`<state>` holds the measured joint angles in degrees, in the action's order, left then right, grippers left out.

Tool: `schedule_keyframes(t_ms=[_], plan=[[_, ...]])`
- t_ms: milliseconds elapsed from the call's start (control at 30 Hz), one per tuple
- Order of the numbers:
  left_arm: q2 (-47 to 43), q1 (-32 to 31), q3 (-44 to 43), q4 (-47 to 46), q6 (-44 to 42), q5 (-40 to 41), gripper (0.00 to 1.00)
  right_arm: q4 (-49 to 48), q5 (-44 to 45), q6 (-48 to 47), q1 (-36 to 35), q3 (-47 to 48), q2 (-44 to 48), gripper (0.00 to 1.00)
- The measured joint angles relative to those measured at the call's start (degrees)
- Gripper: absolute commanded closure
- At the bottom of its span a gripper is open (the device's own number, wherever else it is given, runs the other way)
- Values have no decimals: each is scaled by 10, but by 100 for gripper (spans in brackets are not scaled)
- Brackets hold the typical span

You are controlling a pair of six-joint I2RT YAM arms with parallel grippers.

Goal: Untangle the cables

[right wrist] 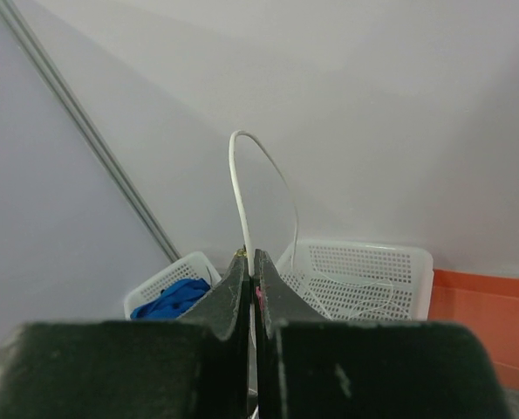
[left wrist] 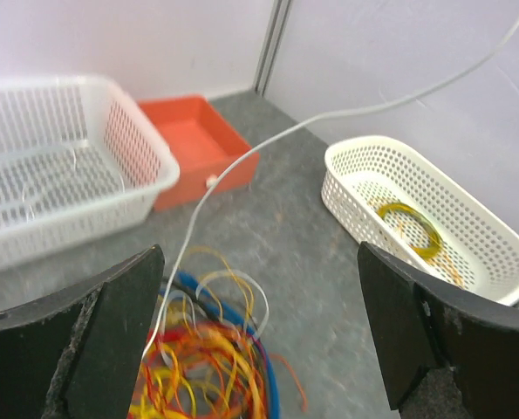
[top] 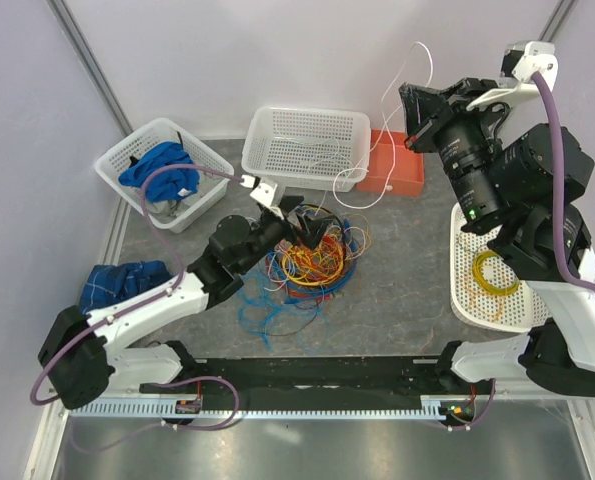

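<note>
**Operator:** How far along am I?

**Spotter:** Not far, I'd judge. Left of centre, your left gripper (left wrist: 259, 247) hangs over the bunch of thin yellow, orange, red and blue wires (top: 312, 255), jaws spread wide and holding nothing. That bunch is knotted on the table, mid-frame.

**Operator:** Anything sorted?

**Spotter:** A few pale strands lie in the white rectangular mesh basket (top: 307, 112), upper centre. 1 thin white wire (left wrist: 346, 113) rises from the bunch towards the upper right. Your right gripper (right wrist: 250, 262) has it pinched there, jaws fully closed. At the right edge, 1 coil of yellow wire (top: 479, 270) sits in the white oval perforated basket (top: 462, 245). Most of it remains.
</note>
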<state>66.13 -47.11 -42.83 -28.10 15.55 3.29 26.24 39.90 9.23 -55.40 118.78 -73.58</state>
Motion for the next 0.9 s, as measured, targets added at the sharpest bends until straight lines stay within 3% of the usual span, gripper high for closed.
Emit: schedule_keyframes(t_ms=[233, 567, 667, 700, 767, 800, 900], plan=[[93, 0, -44, -101, -75, -8, 6, 19, -16, 22, 0, -38, 30, 100], [223, 5, -174, -144, -110, -24, 15, 29, -31, 45, 0, -106, 67, 100], [256, 14, -209, -144, -110, -34, 40, 35, -37, 52, 0, -113, 78, 100], [265, 18, -214, -144, -110, -36, 56, 36, -39, 55, 0, -113, 81, 100], [275, 22, -214, -141, -108, -38, 71, 39, -39, 56, 0, -113, 89, 100], [279, 25, -214, -139, -110, -38, 98, 40, -39, 56, 0, -113, 94, 100], [281, 30, -214, -131, -111, -35, 98, 43, -38, 56, 0, -116, 108, 100]])
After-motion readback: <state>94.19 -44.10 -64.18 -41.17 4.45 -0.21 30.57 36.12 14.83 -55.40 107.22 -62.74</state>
